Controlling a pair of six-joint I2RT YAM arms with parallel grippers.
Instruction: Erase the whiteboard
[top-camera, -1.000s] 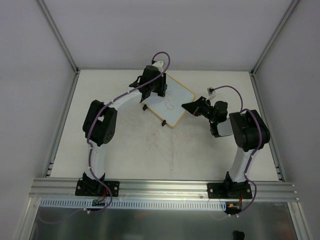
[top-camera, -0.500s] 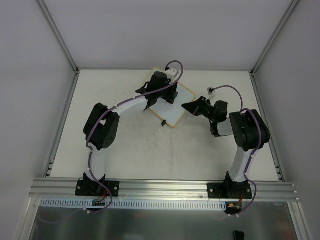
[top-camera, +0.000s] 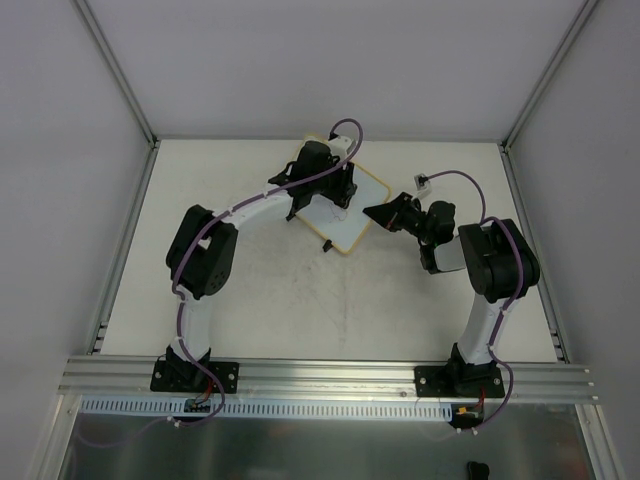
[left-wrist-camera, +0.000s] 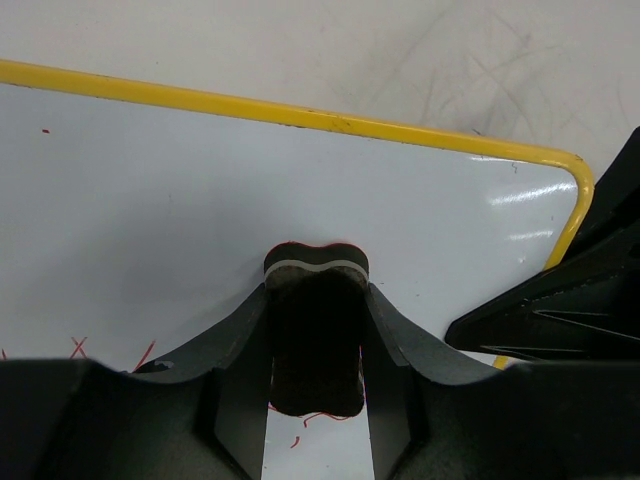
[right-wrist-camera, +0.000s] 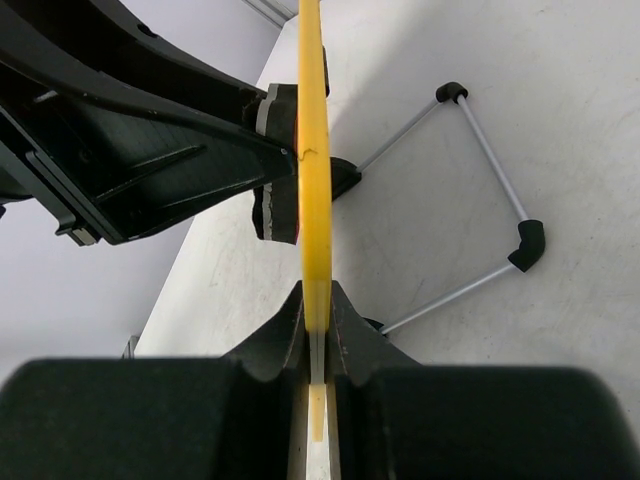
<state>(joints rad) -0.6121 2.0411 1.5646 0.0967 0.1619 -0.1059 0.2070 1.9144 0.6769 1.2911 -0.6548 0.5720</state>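
Note:
The whiteboard (top-camera: 352, 222) lies tilted at the back middle of the table; its frame looks yellow in the wrist views. My left gripper (top-camera: 330, 196) is over the board, shut on the small black eraser block (left-wrist-camera: 315, 330), which presses on the white surface (left-wrist-camera: 200, 200). Thin red marks (left-wrist-camera: 310, 420) show under and beside the eraser. My right gripper (top-camera: 378, 213) is shut on the board's right edge; in the right wrist view the yellow frame (right-wrist-camera: 314, 150) runs edge-on between its fingers (right-wrist-camera: 350, 335). The eraser and left gripper (right-wrist-camera: 275, 160) show beside the frame there.
The board's thin metal wire stand with black corner caps (right-wrist-camera: 480, 150) shows behind it. A small white connector (top-camera: 424, 182) on a purple cable lies near the right arm. Grey enclosure walls surround the table; an aluminium rail (top-camera: 330, 375) runs along the front.
My left gripper moved right across the board, then back a little to the left. The right arm and the board have not moved.

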